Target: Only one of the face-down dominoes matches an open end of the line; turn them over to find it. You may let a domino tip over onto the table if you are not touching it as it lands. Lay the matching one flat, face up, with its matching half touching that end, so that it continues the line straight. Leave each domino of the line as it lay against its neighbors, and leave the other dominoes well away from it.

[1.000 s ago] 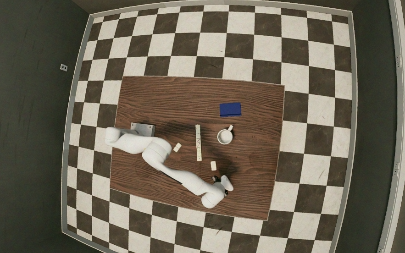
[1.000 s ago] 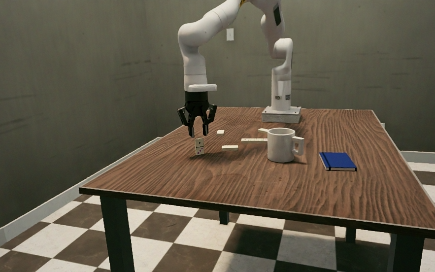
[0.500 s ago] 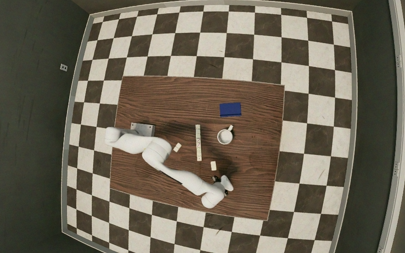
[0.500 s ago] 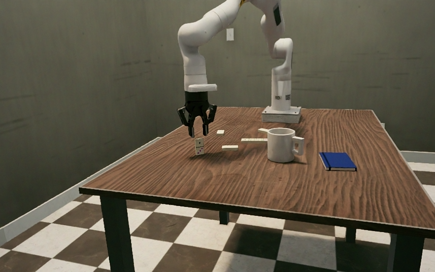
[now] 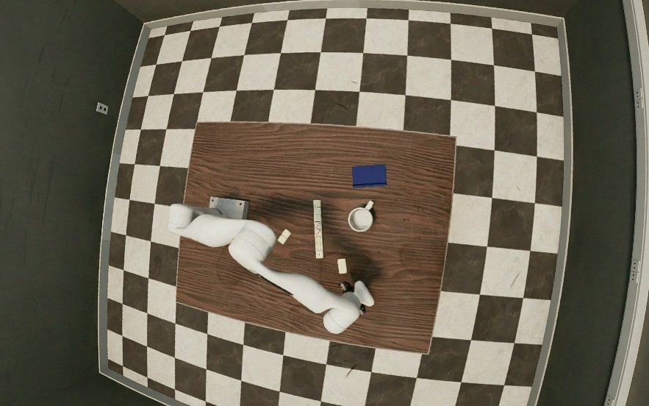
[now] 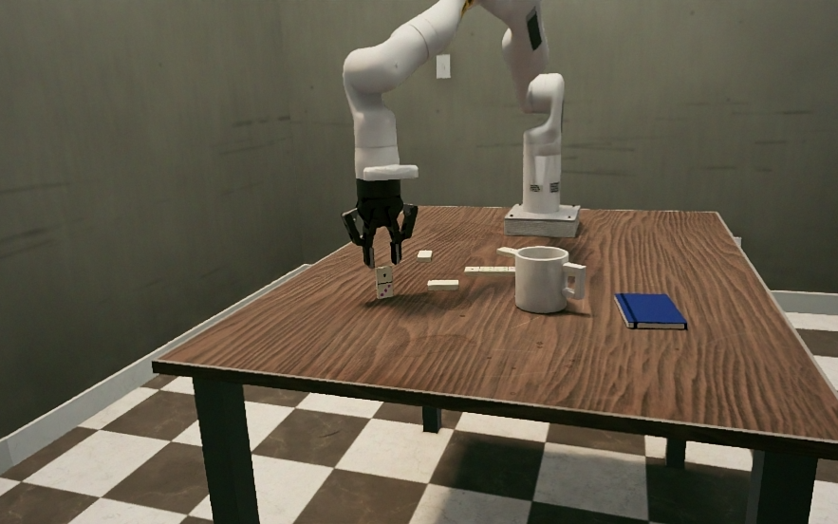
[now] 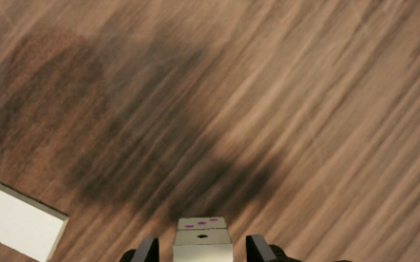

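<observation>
A domino stands upright on its short end, its face showing one black pip above three purple pips. My gripper is partly open, pointing down, fingertips around the height of the domino's top, with a gap on both sides. The line of face-up dominoes runs straight; its end nearer my gripper shows one pip, the far end's pips are too small to read. Flat blank-topped dominoes lie apart: one near the line's end, one near the base, one hidden by the arm from above.
A white mug stands beside the line and hides part of it in the exterior view. A blue notebook lies beyond the mug. The arm spans the table from its base to the gripper.
</observation>
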`<state>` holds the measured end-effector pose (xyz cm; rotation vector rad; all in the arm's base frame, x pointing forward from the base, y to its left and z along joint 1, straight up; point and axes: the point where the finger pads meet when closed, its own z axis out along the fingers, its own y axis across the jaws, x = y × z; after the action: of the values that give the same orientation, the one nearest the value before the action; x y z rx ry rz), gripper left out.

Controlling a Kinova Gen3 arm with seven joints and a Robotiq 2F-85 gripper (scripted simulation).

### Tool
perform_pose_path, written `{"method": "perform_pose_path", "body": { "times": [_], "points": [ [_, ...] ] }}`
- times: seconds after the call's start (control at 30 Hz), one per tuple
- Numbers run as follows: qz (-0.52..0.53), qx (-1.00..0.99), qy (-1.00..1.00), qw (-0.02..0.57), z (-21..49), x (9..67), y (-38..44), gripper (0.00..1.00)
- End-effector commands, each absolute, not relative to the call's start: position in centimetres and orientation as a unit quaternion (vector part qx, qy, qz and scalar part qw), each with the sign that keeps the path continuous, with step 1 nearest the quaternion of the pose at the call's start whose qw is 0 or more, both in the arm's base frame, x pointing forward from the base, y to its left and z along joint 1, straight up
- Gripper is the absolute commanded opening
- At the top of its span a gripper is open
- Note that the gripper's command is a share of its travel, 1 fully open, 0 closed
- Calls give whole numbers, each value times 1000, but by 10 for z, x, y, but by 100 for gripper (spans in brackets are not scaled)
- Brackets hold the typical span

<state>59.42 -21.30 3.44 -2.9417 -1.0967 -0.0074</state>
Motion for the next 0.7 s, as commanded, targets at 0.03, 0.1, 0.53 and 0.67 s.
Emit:
{"method": "perform_pose_path", "body": {
  "times": [0.03, 0.1, 0.53, 0.67],
  "points": [
    [-3, -937, -349, 0, 34, 595, -213, 50],
    [-3, -937, -349, 0, 33, 595, -213, 50],
    [-3, -937, -349, 0, 27, 595, -213, 50],
    [-3, -937, -349, 0, 27, 595, -213, 50]
  ]
}}
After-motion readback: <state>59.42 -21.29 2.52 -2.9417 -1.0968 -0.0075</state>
